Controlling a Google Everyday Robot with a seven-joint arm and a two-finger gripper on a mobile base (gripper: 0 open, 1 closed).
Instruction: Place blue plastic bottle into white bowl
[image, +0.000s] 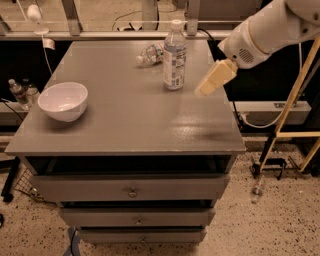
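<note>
Gripper (214, 79): hovering over the right side of grey table (130, 125); whether open or closed, cannot tell. blue plastic bottle (174, 56): upright, just beside it, view-left. white bowl (63, 101): well apart, farther view-left. crushed clear bottle (150, 52): lying beyond the blue one
</note>
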